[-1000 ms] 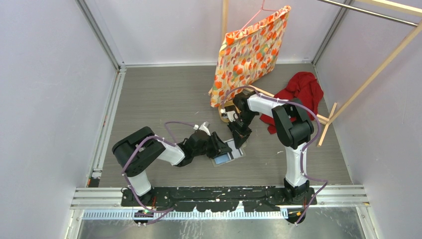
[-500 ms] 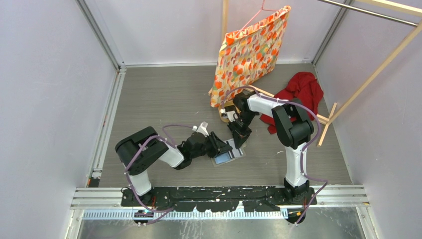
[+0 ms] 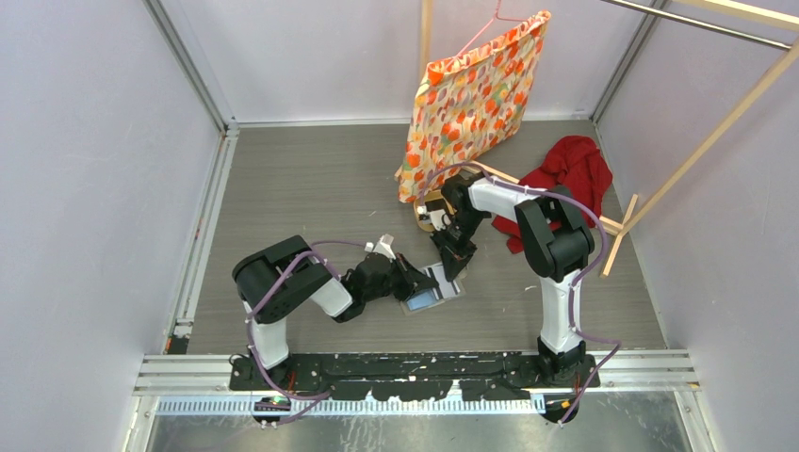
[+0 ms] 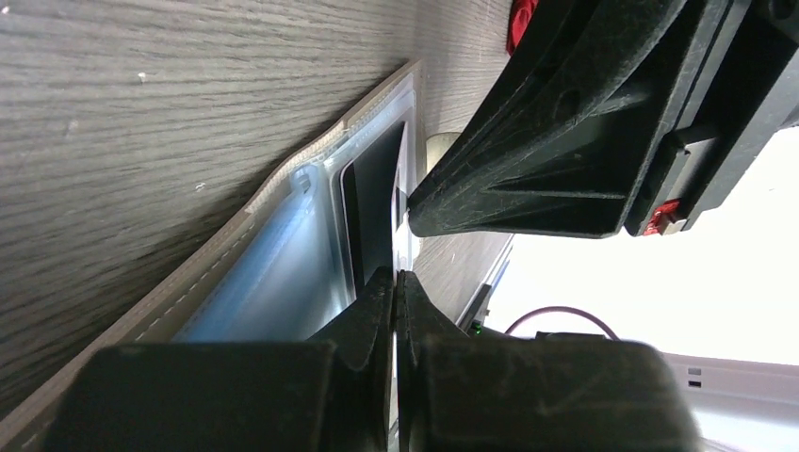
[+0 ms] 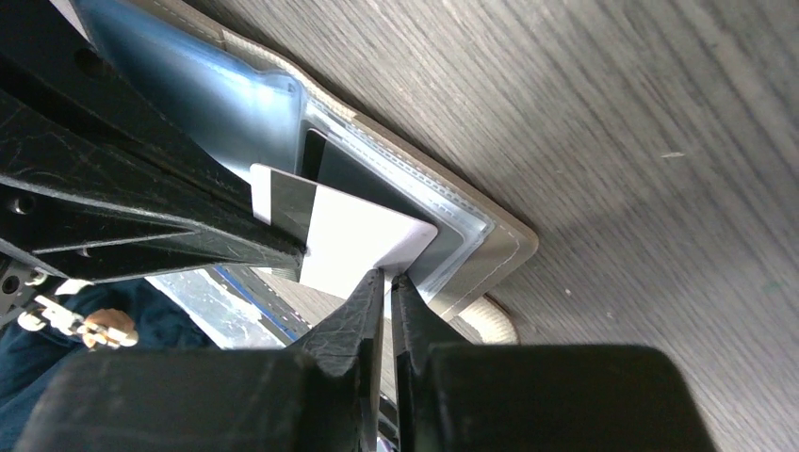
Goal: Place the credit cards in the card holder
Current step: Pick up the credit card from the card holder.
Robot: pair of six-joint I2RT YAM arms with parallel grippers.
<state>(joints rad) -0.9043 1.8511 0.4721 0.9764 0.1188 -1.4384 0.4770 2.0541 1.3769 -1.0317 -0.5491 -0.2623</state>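
Note:
The card holder [image 3: 450,288] lies open on the table, its beige edge [image 5: 490,247] and blue-white pockets [image 4: 273,282] showing. A black card [image 4: 369,202] sits in one pocket. A white card [image 5: 353,235] is held slanting over the pockets. My left gripper [image 3: 415,276] [image 4: 395,282] is shut on one end of it. My right gripper [image 3: 456,256] [image 5: 386,275] is shut on its opposite corner. Each gripper shows in the other's wrist view, close across the card. Other cards are not visible.
An oval tan tray [image 3: 429,219] sits just behind the right gripper, partly hidden. A patterned fabric on a hanger [image 3: 471,94] hangs at the back. A red cloth [image 3: 570,169] and wooden rods [image 3: 617,231] lie to the right.
My left arm's elbow has swung right, closer to the card holder, with its gripper staying at the card. The right arm has not visibly moved.

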